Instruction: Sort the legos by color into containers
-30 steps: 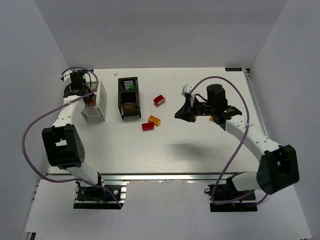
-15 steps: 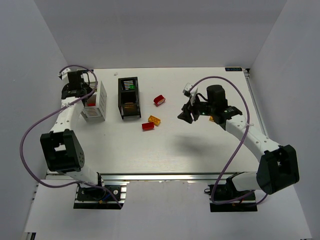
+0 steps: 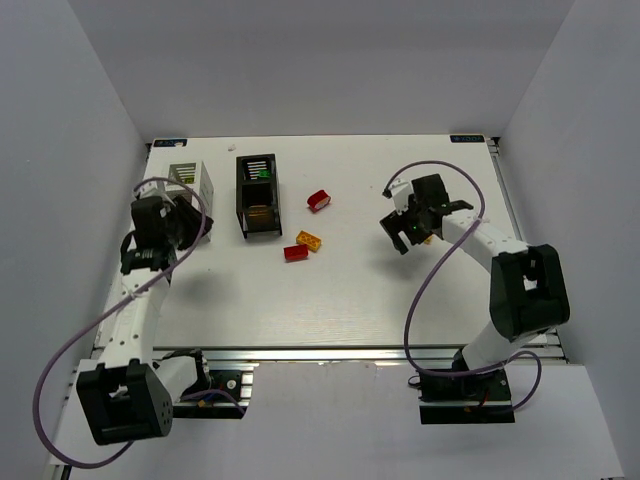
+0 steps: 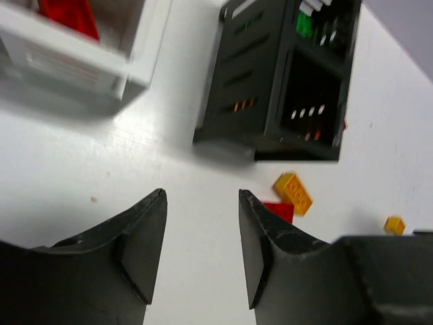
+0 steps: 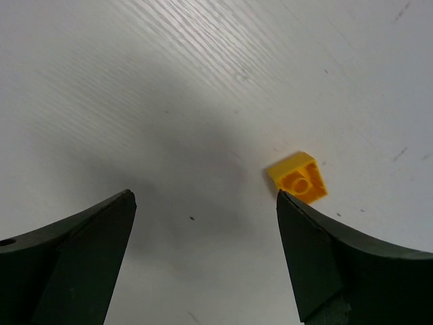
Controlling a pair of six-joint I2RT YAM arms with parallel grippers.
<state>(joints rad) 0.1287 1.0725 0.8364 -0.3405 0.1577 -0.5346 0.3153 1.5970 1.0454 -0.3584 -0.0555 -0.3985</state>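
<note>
The white container [image 3: 190, 181] stands at the far left, with a red lego [image 4: 67, 13] inside it. To its right, the black container [image 3: 258, 195] holds a green lego [image 4: 306, 24]. On the table lie a red lego [image 3: 319, 200], an orange lego [image 3: 309, 240] and another red lego [image 3: 295, 253]. My left gripper [image 3: 188, 213] hovers just in front of the white container, open and holding nothing [image 4: 201, 230]. At the right, my right gripper [image 3: 399, 233] is wide open [image 5: 203, 203] above the table. A small yellow lego [image 5: 298, 177] lies studs down just beyond its right fingertip.
Orange lego [image 4: 293, 193] and red lego [image 4: 279, 211] lie close together right of the black container's front. White walls enclose the table on three sides. An aluminium rail [image 3: 330, 354] runs along the near edge by the arm bases.
My left arm has drawn back from over the white container toward the near side, its jaws a little wider. My right gripper has gone from nearly shut to wide open and shifted right.
</note>
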